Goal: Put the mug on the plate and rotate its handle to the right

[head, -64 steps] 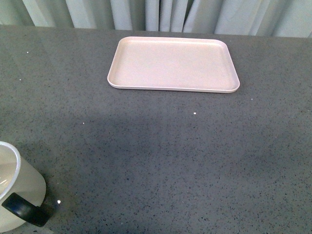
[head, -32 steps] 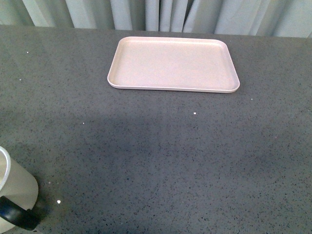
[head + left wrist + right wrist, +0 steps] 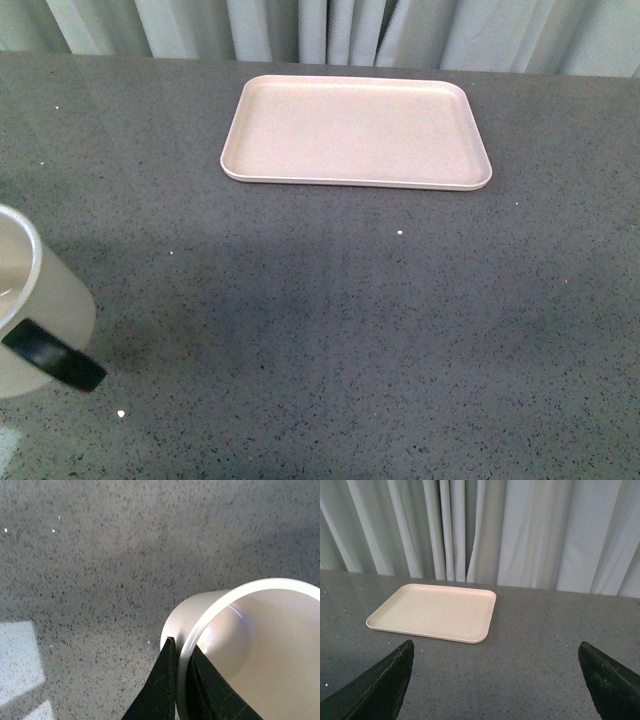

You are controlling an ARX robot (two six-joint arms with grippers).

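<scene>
Grey, dark-speckled table point(image 3: 330, 330) filled most of the scene, with pale curtains point(image 3: 330, 30) hanging in folds along its far edge. On the far side of the table, near the middle, lay the plate point(image 3: 355, 130), a flat pink-beige rectangle with rounded corners and a low rim, with nothing on it.

The mug point(image 3: 35, 310) was at the near left, well apart from the plate and partly cut off by the left edge of the front view. It was white, its open mouth facing up and leaning a little. The glossy black handle point(image 3: 52, 357) stuck out from the mug's near right side. Whether the mug's base touched the table could not be told.

The left gripper point(image 3: 182, 680) was pinching the mug's rim. One of its black fingers point(image 3: 157, 690) pressed the outside of the wall and the other sat just inside, with the thin white rim caught between them. The inside of the mug looked bare and white.

The right gripper point(image 3: 495, 647) hung above the near part of the table with its two dark fingers point(image 3: 380, 690) spread wide, holding nothing. From its wrist camera the plate point(image 3: 435, 611) showed beyond it, far and to the left.
</scene>
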